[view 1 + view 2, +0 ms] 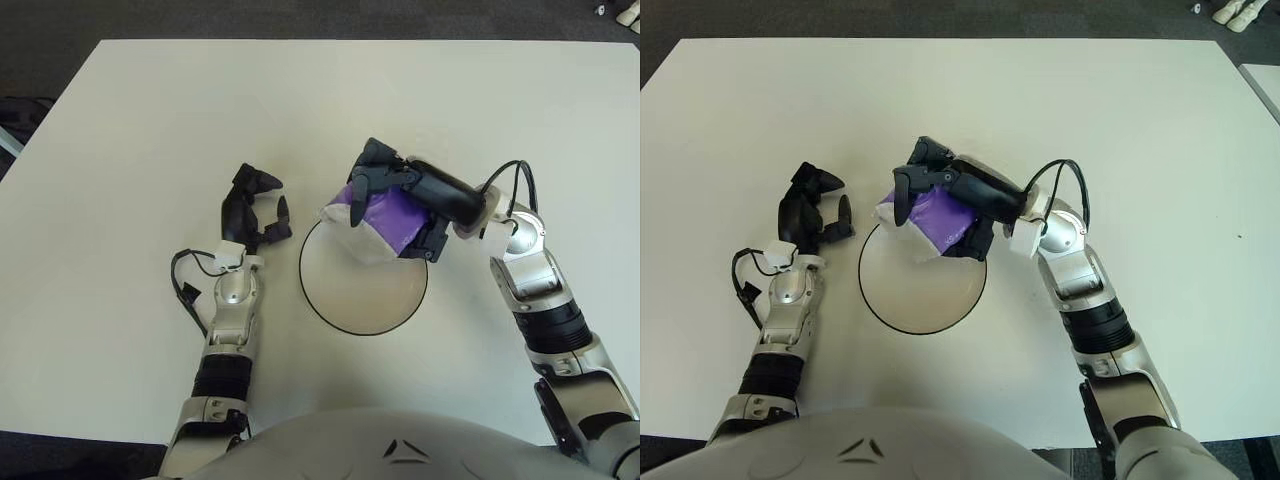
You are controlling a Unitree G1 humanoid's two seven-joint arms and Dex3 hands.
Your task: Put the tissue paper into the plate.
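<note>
A purple and white tissue pack [381,222] is held in my right hand [392,198], whose black fingers are curled around it. The pack hangs over the far rim of the round cream plate [350,296] with a dark edge, in the middle of the white table; I cannot tell whether it touches the plate. My left hand [255,208] shows just left of the plate, fingers curled, holding nothing. The same scene shows in the right eye view, with the pack [930,218] above the plate [910,298].
The white table [140,130] stretches wide on all sides of the plate. Dark floor lies beyond its far edge. A cable loops by each wrist.
</note>
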